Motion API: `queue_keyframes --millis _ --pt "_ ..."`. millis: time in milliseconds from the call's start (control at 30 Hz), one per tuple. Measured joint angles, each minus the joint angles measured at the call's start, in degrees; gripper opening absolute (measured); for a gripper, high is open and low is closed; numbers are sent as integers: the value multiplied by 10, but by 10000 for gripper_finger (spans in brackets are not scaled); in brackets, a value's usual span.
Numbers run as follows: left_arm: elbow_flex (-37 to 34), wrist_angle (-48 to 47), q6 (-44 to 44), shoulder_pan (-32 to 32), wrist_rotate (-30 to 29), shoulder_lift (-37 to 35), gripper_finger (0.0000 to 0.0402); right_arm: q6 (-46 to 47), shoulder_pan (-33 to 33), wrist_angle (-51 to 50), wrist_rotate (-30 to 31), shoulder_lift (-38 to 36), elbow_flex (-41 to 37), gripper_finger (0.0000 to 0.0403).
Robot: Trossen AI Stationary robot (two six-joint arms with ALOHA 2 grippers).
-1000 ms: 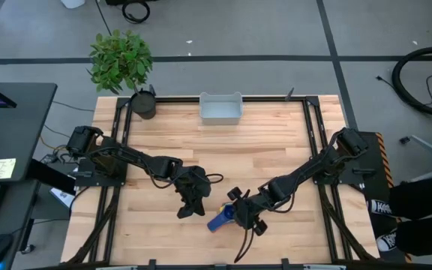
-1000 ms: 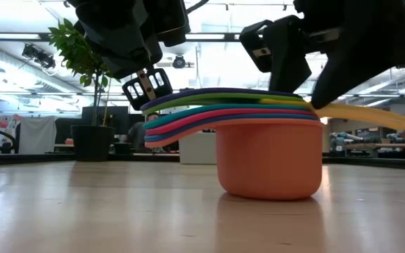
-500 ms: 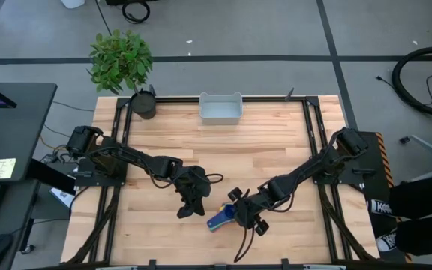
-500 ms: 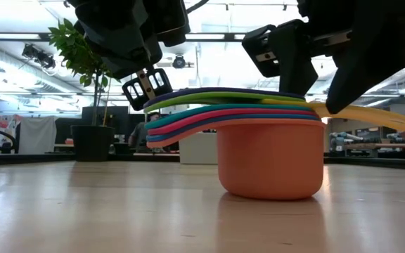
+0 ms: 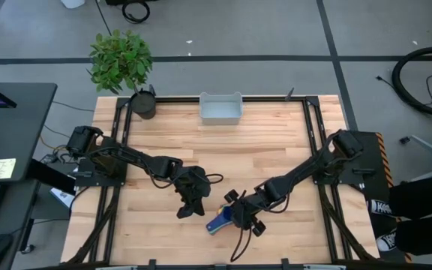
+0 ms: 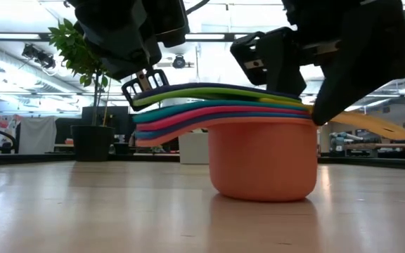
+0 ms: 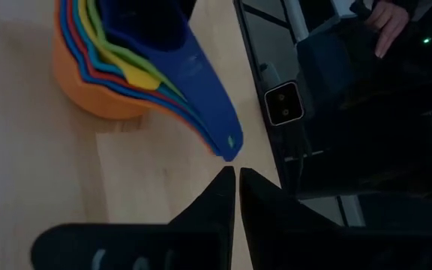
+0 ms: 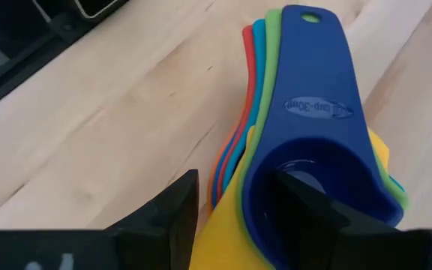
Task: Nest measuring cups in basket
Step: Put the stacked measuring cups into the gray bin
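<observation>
My left tool (image 5: 190, 211) hangs near the table's (image 5: 276, 150) front edge, fingers pressed together, empty, just beside the handle tips. The nested measuring cups (image 5: 217, 220) sit on the wood next to it, my right tool (image 5: 235, 216) spread around the stack's bowls. Bare table lies open up to the basket (image 5: 220, 109) at the far edge.

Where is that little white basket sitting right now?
In the high view the basket sits at the table's far edge, near the middle, right of the plant pot, far from both arms.
</observation>
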Motion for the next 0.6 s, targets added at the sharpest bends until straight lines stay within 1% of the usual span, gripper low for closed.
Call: queue_keyframes --millis 167,333,600 --pt "0 -12 0 0 -4 0 25 0 -2 5 7 4 0 169" --pt "0 -11 -1 0 -4 0 25 0 -9 6 -10 7 -1 168" --pt "0 -13 -1 -2 -4 0 25 1 -12 8 -10 7 -2 144"
